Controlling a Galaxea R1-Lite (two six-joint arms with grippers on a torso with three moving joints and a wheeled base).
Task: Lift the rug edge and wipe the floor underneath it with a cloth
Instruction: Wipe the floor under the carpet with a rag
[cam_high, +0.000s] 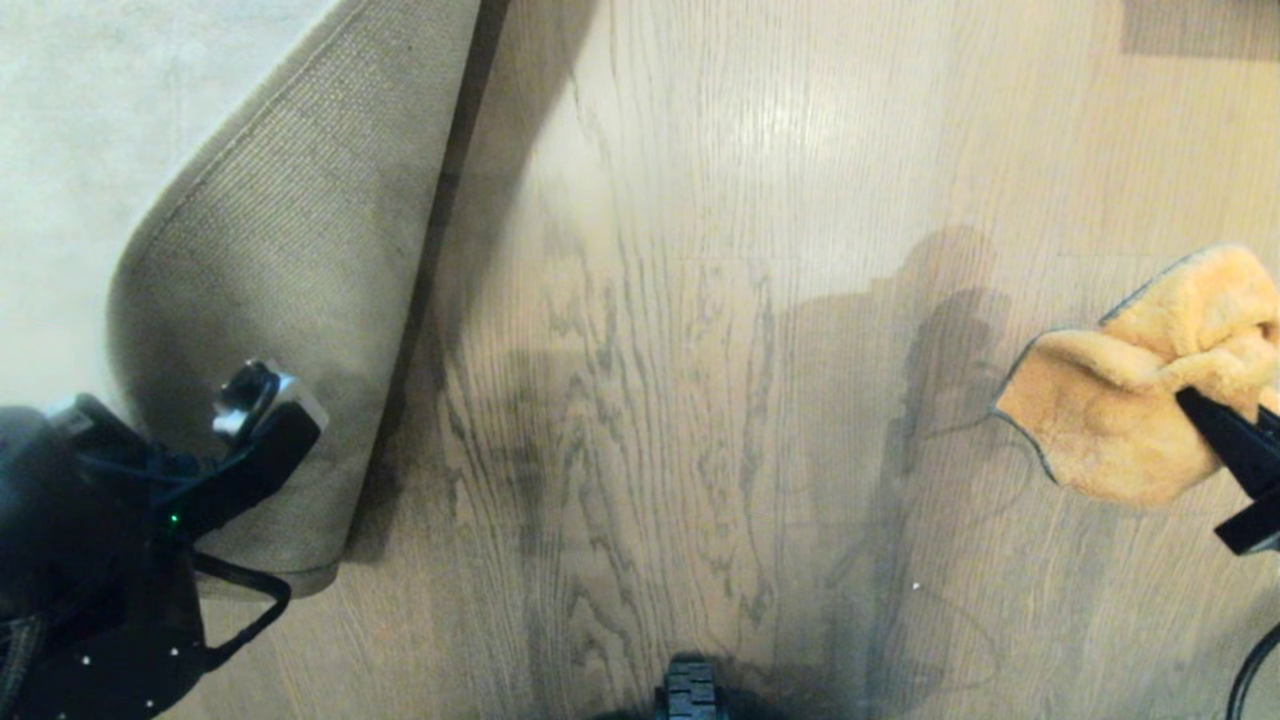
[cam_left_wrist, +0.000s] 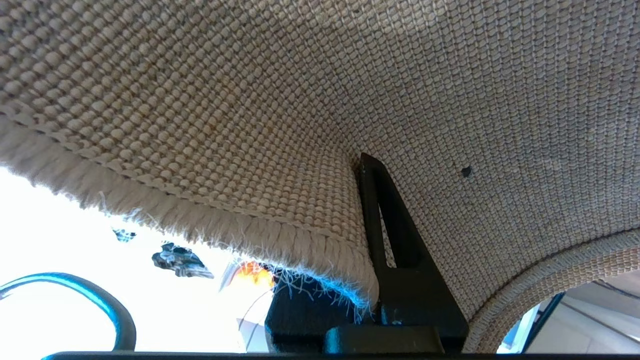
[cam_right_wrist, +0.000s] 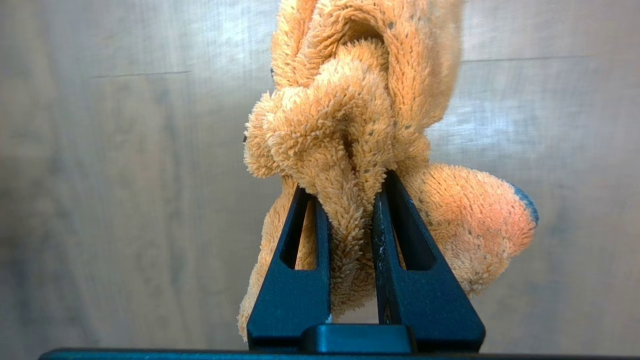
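Black plastic fingers fill the near edge of my right wrist feed: the right gripper has its 2 jaws drawn almost together on a thick fold of the small fluffy orange-yellow microfibre cloth, pile squeezed between them and the rest of the cloth bunched beyond the tips. A thin dark trim shows at 1 rounded corner. In the head view I see this gripper far out to the right of the lifted rug edge, with the cloth hanging from it over the light brown oak-look plank floor and well apart from the rug.

On my left wrist feed the left gripper is pinched tight on the rug edge: 1 black finger presses against the coarse woven beige-tan backing, the other is hidden behind the fringed, stitched border. The backing arches over the camera. From the head view, the left gripper sits at the near end of the rug edge, which is folded back onto the pale grey short-pile rug top so the tan underside faces up. Just right of that fold the floor lies uncovered, dark wavy grain running away from the rug, with a bright glossy patch farther off. Nearest me, right of the fold, 1 black ridged wheel of the base pokes into view.
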